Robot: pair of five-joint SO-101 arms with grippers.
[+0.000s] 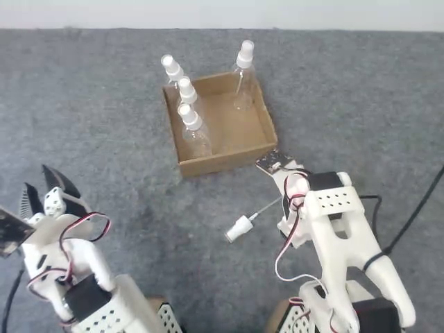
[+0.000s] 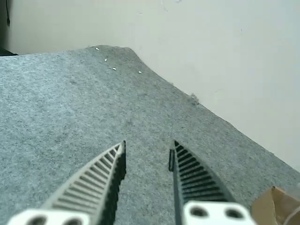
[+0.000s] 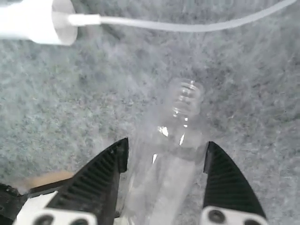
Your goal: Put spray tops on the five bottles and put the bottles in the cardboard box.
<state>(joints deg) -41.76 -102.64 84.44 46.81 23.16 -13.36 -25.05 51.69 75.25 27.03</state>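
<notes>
1. Grey carpet covers your desk, with a pale wall behind it.
2. One clear plastic bottle with a bare threaded neck lies between the fingers of your right claw. The jaws are partly open, one on each side of the bottle's body, and they are not clamped on it.
3. A loose white spray top with a thin dip tube lies on the carpet just beside that bottle's neck, apart from it.
4. The open brown cardboard box sits just beyond your right arm. Four clear bottles with white spray tops stand upright in it, three along one side and one at the opposite far corner.
5. Your left claw hangs over bare carpet at the near corner, well apart from the box. Its jaws are partly open and it holds nothing.
</notes>
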